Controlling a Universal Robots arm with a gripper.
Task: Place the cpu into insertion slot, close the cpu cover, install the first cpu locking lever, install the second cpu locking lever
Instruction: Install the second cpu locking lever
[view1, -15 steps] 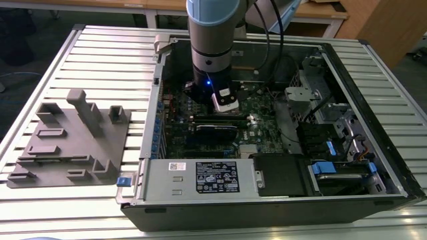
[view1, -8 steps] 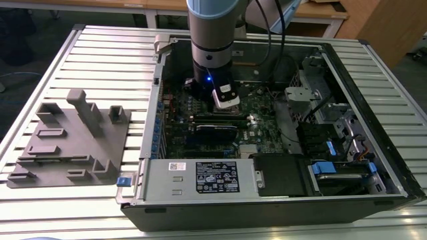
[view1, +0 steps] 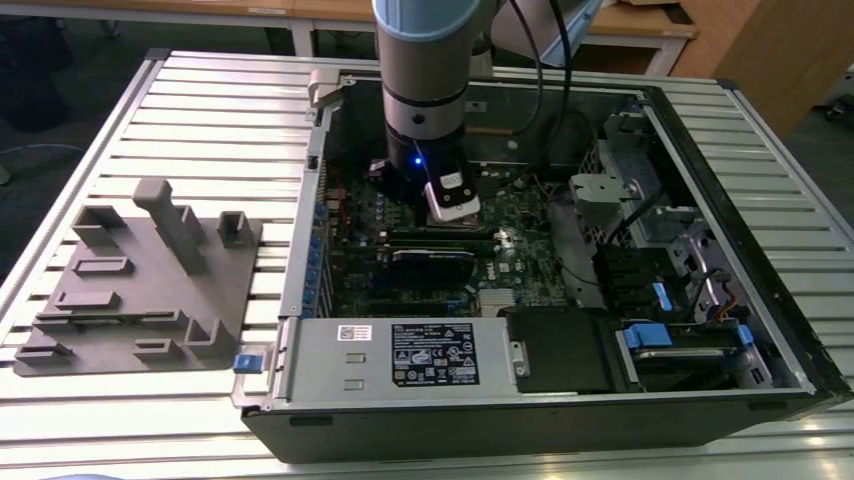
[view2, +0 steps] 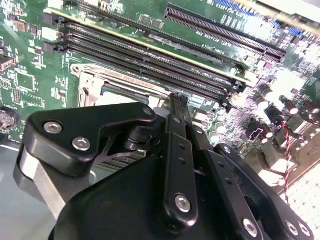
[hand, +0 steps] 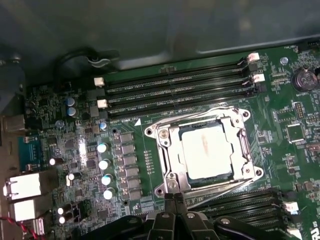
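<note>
In the first wrist view the cpu (hand: 206, 150), a square chip with a pale top, lies flat in the insertion slot (hand: 159, 190) on the green board. The silvery cpu cover (hand: 168, 150) lies down around it as a frame. A thin wire lever (hand: 222, 187) runs along the socket's edge on the gripper's side. My gripper (hand: 174, 199) is shut, its black fingertips pressed together with nothing between them, at the socket's corner close to that lever. In the second wrist view the gripper (view2: 175, 98) tapers to a point just beside the socket's metal frame (view2: 87, 80).
Long black memory slots (hand: 175, 87) flank the socket on both sides. A row of capacitors (hand: 104, 170) stands beside it. In the exterior view the arm (view1: 420, 100) reaches into the open computer case (view1: 694, 150); a grey fixture block (view1: 140, 280) sits at that view's left.
</note>
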